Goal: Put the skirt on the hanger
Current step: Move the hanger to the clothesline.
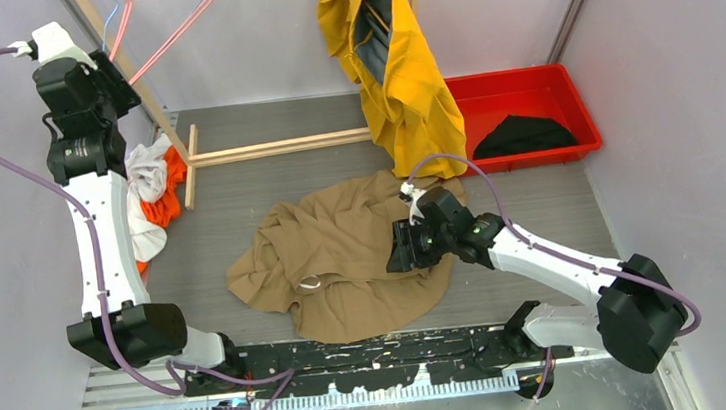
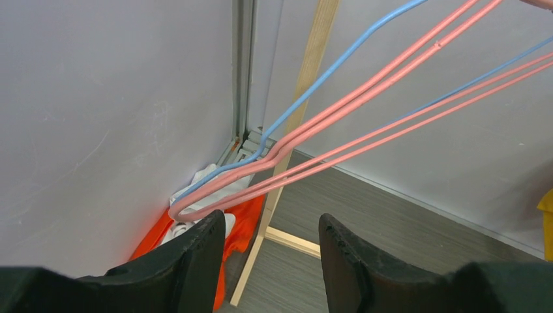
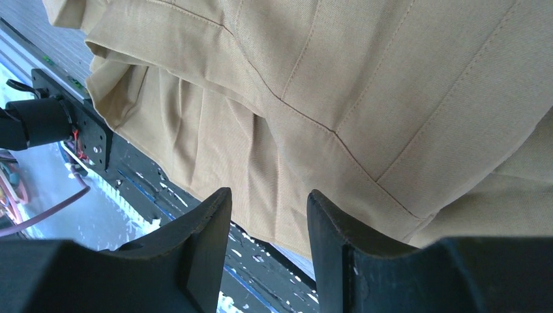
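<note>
- Top external view: the tan skirt [image 1: 344,257] lies crumpled on the grey table [image 1: 237,187], near the arms' bases
- Right gripper [image 3: 267,195] hangs over the skirt's right edge, jaws spread, nothing pinched
- Left gripper [image 2: 274,225] is raised at the far left corner, jaws spread and empty, facing the pink and blue hangers [image 2: 365,85]

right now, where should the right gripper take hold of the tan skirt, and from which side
Probably the waistband fold by the small white loop, coming straight down. The skirt lies crumpled flat on the table, so only raised folds give a pinch, and the loop likely marks the waist. The right gripper, open over the skirt's right part, would shift leftward first.
</note>
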